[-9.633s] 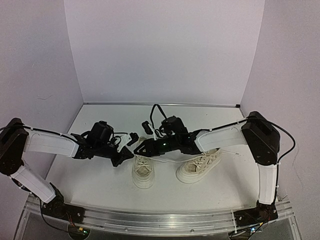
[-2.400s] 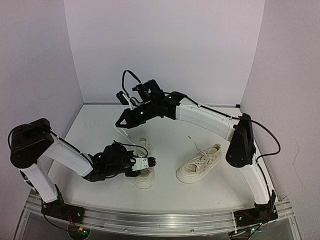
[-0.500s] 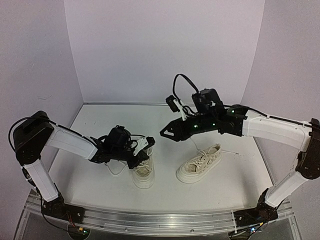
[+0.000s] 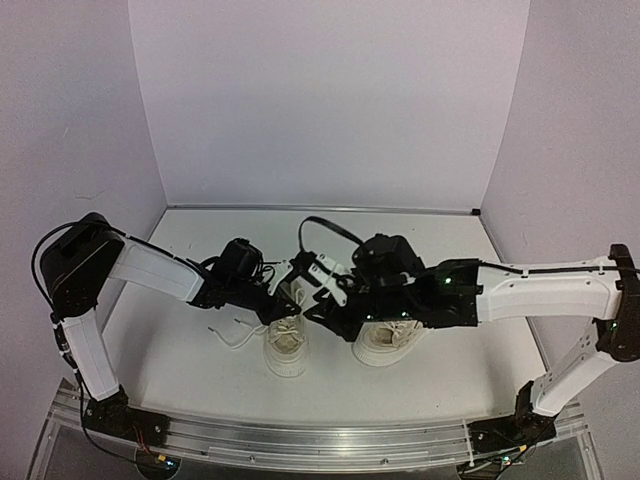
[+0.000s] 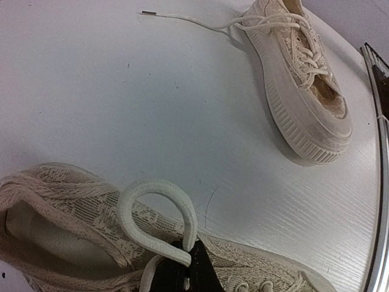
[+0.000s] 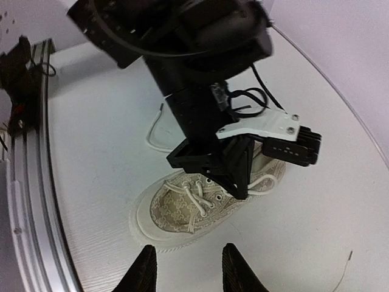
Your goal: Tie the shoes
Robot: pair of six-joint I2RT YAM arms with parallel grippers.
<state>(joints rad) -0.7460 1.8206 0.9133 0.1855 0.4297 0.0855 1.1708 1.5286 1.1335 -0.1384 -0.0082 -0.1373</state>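
Two cream sneakers stand on the table. The left shoe [image 4: 287, 346] points toward the near edge; it also shows in the right wrist view [image 6: 200, 198] and the left wrist view [image 5: 67, 213]. My left gripper [image 4: 285, 308] is over its tongue, shut on a loop of its white lace [image 5: 159, 204]. The right shoe [image 5: 301, 73] lies beyond, partly hidden under my right arm in the top view [image 4: 385, 345]. My right gripper [image 6: 185, 274] is open and empty, hovering just right of the left shoe's toe.
A loose lace end [image 4: 232, 335] trails on the table left of the left shoe. The right shoe's lace end [image 5: 149, 13] lies stretched on the white table. A metal rail [image 6: 27, 182] runs along the near edge.
My right arm has swung down and left from above the right shoe to close beside the left shoe. My left gripper has shifted slightly back over the left shoe, still holding the lace.
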